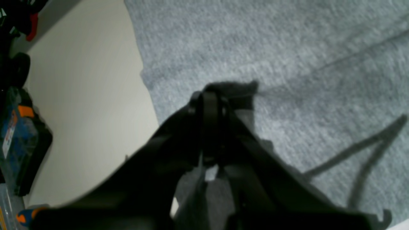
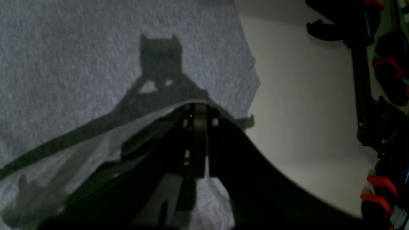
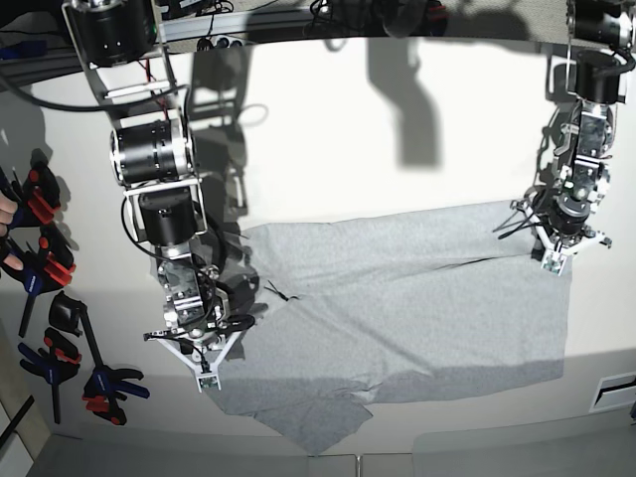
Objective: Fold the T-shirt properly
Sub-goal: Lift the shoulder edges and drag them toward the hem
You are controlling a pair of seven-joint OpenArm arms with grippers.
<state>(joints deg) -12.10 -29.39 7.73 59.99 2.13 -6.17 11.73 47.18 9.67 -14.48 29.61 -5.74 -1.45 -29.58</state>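
The light grey T-shirt (image 3: 397, 308) lies spread on the white table (image 3: 328, 149), plain side up, with no lettering showing. My right gripper (image 3: 206, 376) is at the shirt's left edge. In the right wrist view its jaws (image 2: 196, 110) are shut on the shirt, and a raised fold of cloth (image 2: 96, 150) trails from them. My left gripper (image 3: 553, 260) is at the shirt's upper right corner. In the left wrist view it (image 1: 207, 95) is shut close over the cloth (image 1: 287, 64), with grey cloth showing under the fingers.
Several black clamps with red and blue handles (image 3: 40, 258) lie along the table's left side and show in the right wrist view (image 2: 383, 70). A blue and orange box (image 1: 19, 137) sits beyond the table edge. A sleeve (image 3: 308, 422) hangs near the front edge.
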